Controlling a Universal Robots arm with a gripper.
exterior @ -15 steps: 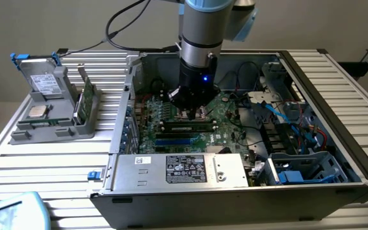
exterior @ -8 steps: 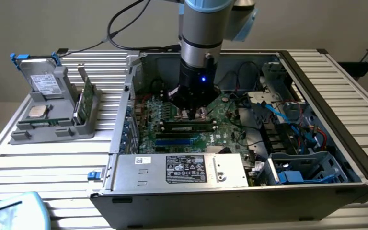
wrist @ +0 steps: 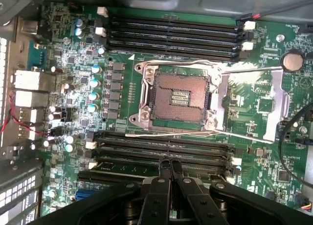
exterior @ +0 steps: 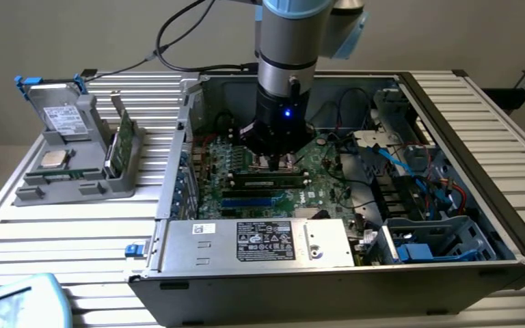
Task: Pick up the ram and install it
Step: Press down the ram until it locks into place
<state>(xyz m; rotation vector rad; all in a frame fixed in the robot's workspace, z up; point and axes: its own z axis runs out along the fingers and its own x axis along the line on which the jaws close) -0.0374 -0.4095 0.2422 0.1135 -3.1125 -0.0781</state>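
Observation:
The ram [exterior: 267,182], a long green stick with black chips, sits edge-up in a memory slot on the motherboard [exterior: 322,167] inside the open computer case [exterior: 481,130]. My gripper [exterior: 276,162] hangs straight down just above it, near its middle. In the wrist view the gripper [wrist: 169,165] has its two black fingers [wrist: 161,186] pressed together, their tips over the bank of slots where the ram's thin green top edge [wrist: 127,167] runs. I cannot tell whether the tips touch that edge. Nothing shows between the fingers.
An empty processor socket [wrist: 178,98] lies between two banks of memory slots [wrist: 171,36]. A power supply [exterior: 253,242] fills the case's near side, with cables and drive bays [exterior: 426,225] at the exterior view's right. A grey holder [exterior: 71,184] outside carries an expansion card [exterior: 121,140] and a silver processor chip [exterior: 55,158].

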